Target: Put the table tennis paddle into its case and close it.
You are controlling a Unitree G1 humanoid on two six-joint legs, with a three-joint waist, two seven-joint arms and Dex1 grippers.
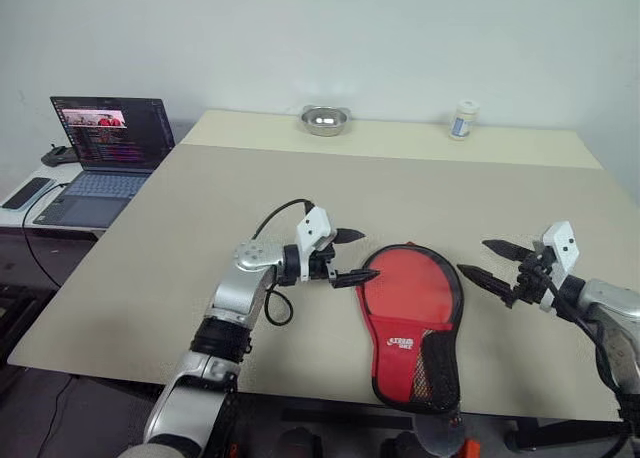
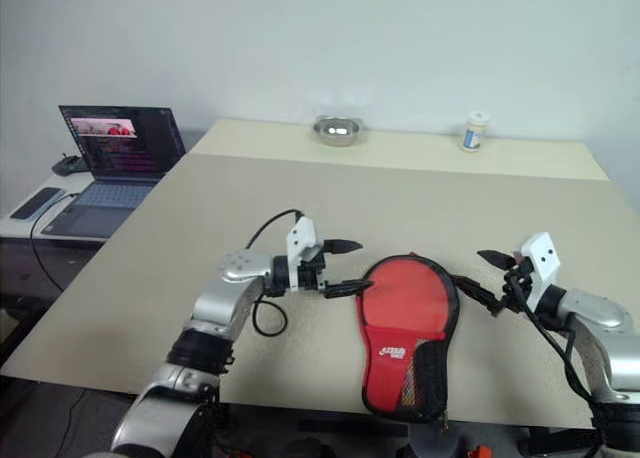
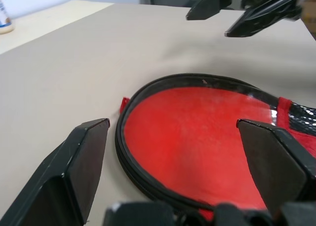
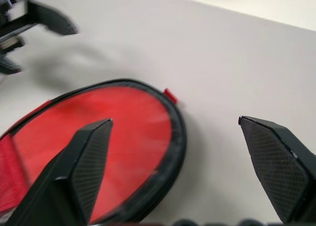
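Though zipped round, case (image 1: 412, 318) contents hidden; mesh end cut off.

left arm bent in front of me, wrist turned inward, my left gripper (image 1: 352, 255) pointing right, fingers spread wide. right arm reaches in from the right side, my right gripper (image 1: 489, 261) pointing left, fingers wide apart too. both seem roughly level, tips facing each other.

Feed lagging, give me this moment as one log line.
case: flat on table, red face up | left end effector: open, beside case | right end effector: open, beside case
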